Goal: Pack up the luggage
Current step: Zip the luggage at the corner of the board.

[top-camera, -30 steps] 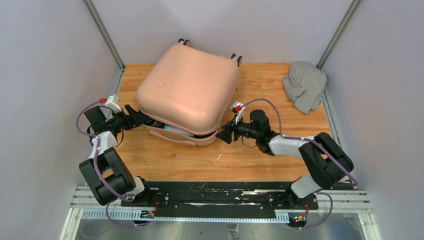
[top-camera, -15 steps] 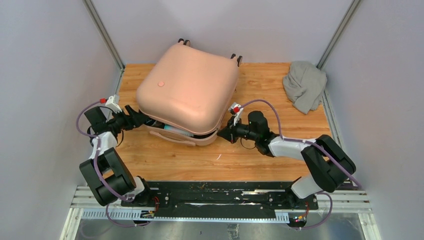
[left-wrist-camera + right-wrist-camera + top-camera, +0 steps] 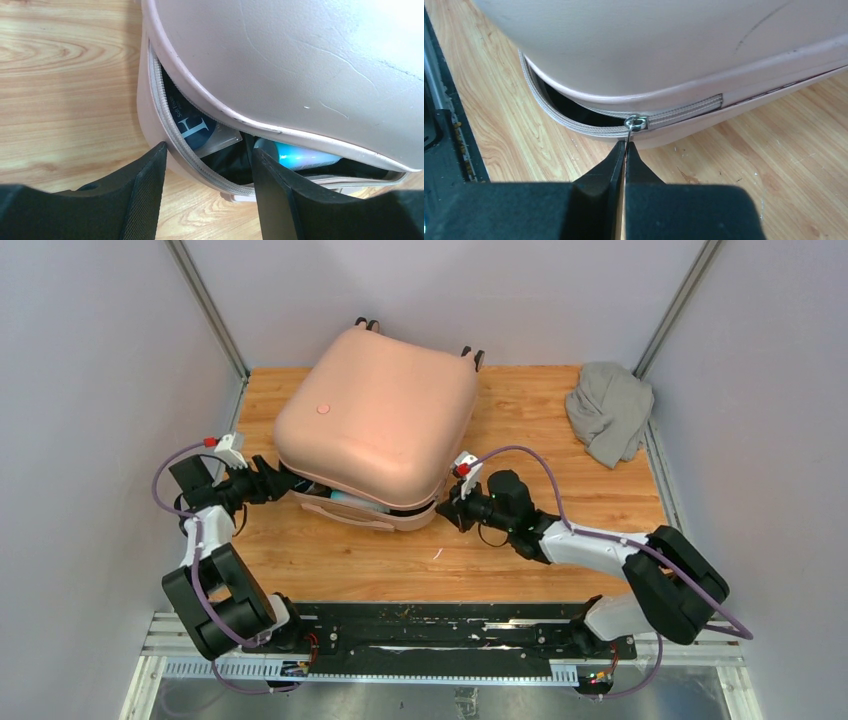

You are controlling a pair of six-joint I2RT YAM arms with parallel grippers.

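**Top external view:** the large pale pink hard-shell luggage (image 3: 375, 420) lies flat in the upper middle of the light wooden table (image 3: 560, 455). Its lid is ajar along the near edge and its black wheels point toward the back wall. The left arm comes in from the lower left with its elbow folded, and the left gripper (image 3: 283, 480) is at the case's near left corner. The right arm stretches low from the lower right, and the right gripper (image 3: 449, 508) is against the near right corner. A crumpled grey cloth (image 3: 610, 412) lies at the upper right, well apart from the case.

**Left wrist view:** two black fingers (image 3: 142, 200) stand apart at the bottom of the frame with the lower shell's zip edge between them, and nothing is clamped. Through the gap show a dark blue packet with a white letter (image 3: 192, 129) and a pale blue object (image 3: 297, 156) against black lining.

**Right wrist view:** the fingertips (image 3: 609, 165) are pressed together on the thin metal zipper pull (image 3: 633, 125), which sits at the end of the closed stretch of grey zip tape. Left of it, the seam gapes.
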